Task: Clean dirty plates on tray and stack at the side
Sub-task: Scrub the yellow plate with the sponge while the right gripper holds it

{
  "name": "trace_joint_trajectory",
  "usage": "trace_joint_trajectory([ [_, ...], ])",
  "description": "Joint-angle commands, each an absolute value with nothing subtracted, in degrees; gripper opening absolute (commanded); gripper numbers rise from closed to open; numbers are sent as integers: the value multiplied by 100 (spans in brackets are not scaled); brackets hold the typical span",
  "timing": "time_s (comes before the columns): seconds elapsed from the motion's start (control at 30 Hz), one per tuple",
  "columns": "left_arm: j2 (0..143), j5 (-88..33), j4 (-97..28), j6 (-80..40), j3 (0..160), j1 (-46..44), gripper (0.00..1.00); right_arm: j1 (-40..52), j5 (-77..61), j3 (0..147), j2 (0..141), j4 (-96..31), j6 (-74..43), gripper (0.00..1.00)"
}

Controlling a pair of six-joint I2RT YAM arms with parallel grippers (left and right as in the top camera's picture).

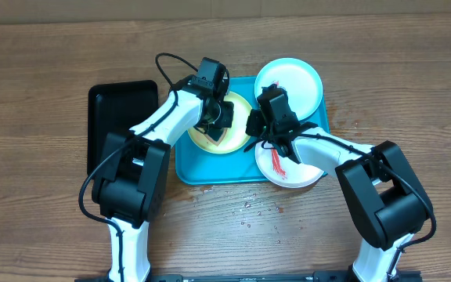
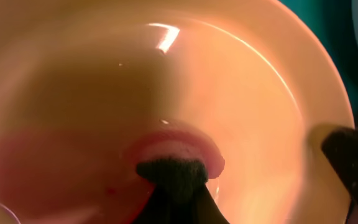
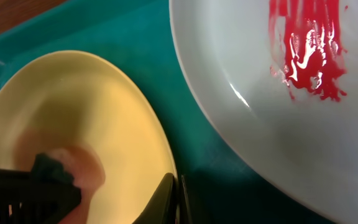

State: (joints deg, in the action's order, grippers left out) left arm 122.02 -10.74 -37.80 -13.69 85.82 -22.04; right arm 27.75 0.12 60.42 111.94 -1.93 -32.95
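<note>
Overhead view: turquoise plastic tray (image 1: 210, 168), rectangular, with rounded corners and a raised rim, on a wood-grain table (image 1: 382, 70); a smaller black tray (image 1: 120, 117) lies left of it.
Yellow-green plate (image 1: 202, 141): round, glossy, inside the tray's left half.
Light blue plate (image 1: 292, 78): overlaps the tray's far right corner.
White plate (image 1: 304, 172): overlaps the tray's near right rim.
Left fingers (image 2: 179, 199): closed on a dark sponge (image 2: 171, 169), pressed to the yellow-green plate.
Right fingers (image 3: 166, 199): closed on that plate's rim over the tray.
Both wrist views: pale pink film (image 2: 179, 140) around the sponge.
Right wrist and overhead: red smear (image 3: 309, 50) on the white plate, wet and streaked.
</note>
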Motion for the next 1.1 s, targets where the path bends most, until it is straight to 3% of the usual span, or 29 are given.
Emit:
trace_joint_trajectory([
  [0.0, 12505, -1450, -4191, -974, 8425, -2381, 4, 2812, -117, 6125, 11253, -198, -3301, 4],
  [0.17, 12501, -928, -4309, -943, 8425, -2381, 4, 2812, -137, 6125, 11253, -198, -3304, 4],
  [0.57, 12503, -1564, -3096, -1629, 8423, -2499, 4, 2812, -141, 6125, 11253, -200, -3304, 4],
  [0.9, 12503, 250, -2958, -2032, 8423, -2414, 4, 2812, -156, 6125, 11253, -202, -3301, 4],
  [1.07, 12503, 493, -3022, -2523, 8440, -2228, 4, 2812, -156, 6125, 11253, -242, -3301, 4],
])
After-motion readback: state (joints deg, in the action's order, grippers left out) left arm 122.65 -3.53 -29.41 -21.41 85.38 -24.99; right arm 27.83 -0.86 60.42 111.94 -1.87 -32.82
